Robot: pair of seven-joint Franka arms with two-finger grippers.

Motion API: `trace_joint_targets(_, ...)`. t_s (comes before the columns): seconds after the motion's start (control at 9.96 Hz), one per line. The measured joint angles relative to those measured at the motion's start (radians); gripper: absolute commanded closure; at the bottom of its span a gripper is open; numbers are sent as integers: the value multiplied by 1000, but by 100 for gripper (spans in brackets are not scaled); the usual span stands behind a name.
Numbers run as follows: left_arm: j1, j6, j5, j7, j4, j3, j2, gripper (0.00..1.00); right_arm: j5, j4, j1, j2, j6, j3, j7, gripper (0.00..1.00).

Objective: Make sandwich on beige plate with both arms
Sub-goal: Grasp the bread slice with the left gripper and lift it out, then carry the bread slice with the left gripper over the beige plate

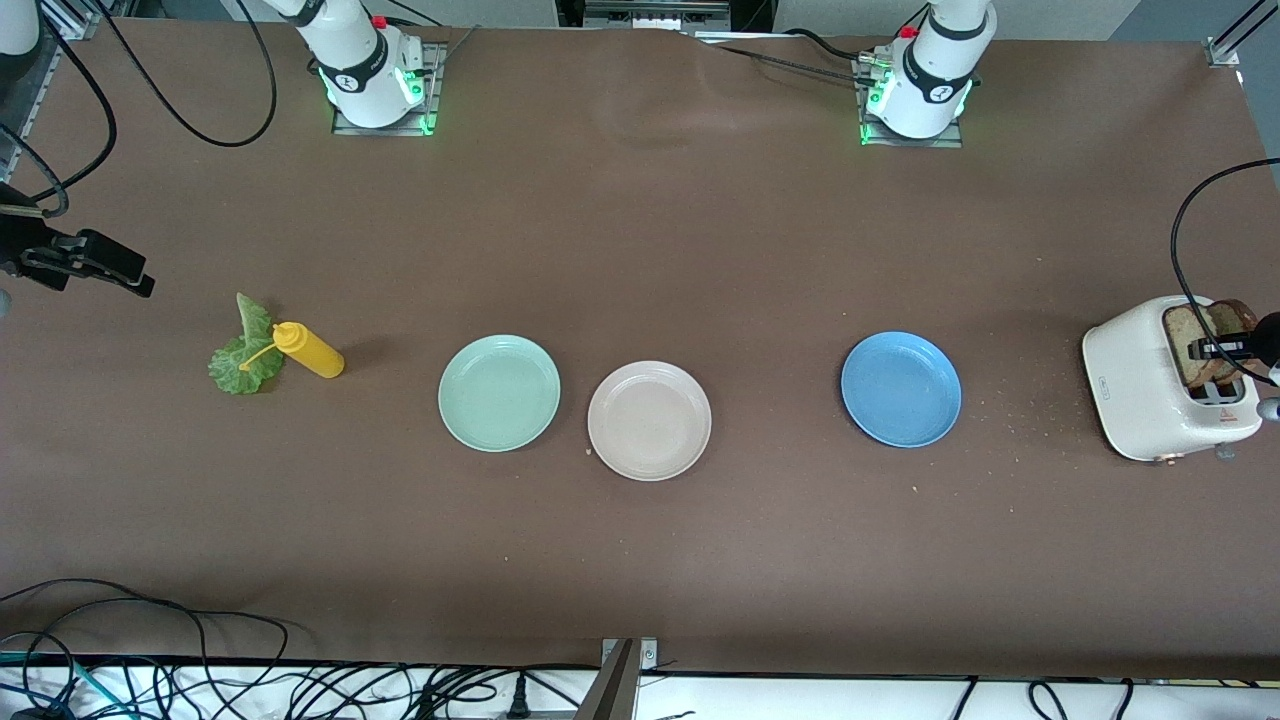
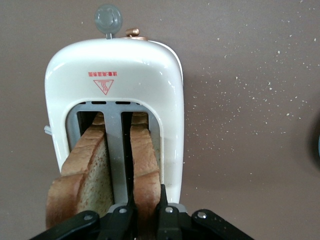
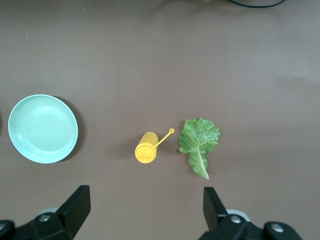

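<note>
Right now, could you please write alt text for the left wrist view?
The left end effector is shut on one bread slice standing in a white toaster. A second slice stands in the neighbouring slot, and crumbs dot the brown table.

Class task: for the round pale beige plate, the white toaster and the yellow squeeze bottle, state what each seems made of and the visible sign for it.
Round pale beige plate: probably matte plastic or a fibre composite; dull, even surface, no glaze shine.
White toaster: glossy plastic or enamelled shell, going by its smooth highlights; grey metal-looking slot frame.
Yellow squeeze bottle: likely soft plastic; uniform colour, thin moulded cap strap.
</note>
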Motion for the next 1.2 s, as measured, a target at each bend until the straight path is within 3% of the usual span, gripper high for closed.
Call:
trace_joint_targets(0.4,-1,-75,-1,0,55,-12,-1,100,0,0,0,0,8,0,0,0)
trace_joint_targets(0.8,-32,-273,-62,-2,239,-23,-8,100,0,9,0,-6,34,0,0,0)
trace_joint_targets(1.2,-40,-338,-247,-56,297,-23,-7,100,22,42,1,-18,37,5,-1,0)
